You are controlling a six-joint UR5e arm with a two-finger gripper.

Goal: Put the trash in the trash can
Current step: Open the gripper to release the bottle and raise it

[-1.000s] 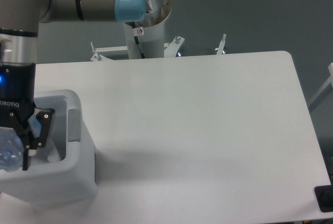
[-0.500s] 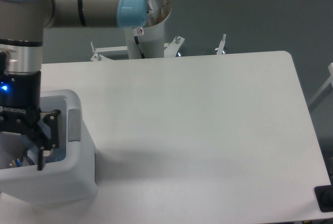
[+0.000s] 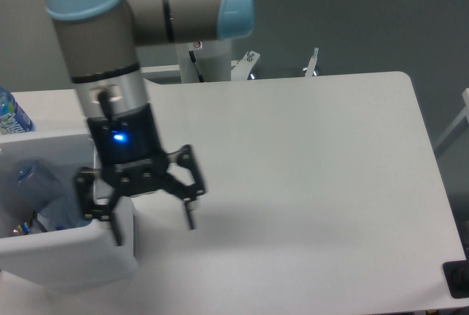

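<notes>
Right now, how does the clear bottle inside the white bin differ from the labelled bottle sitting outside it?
The clear bluish plastic bottle lies inside the big white boxy bin; the blue-and-white labelled bottle sits outside, behind the bin's far edge. The binned one shows no label. Both are plastic bottles.

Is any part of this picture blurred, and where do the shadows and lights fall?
Camera view: the end effector and its fingers look slightly smeared, while the table edges stay sharp. A soft shadow lies on the table right of the trash can. A blue light glows on the wrist.
</notes>
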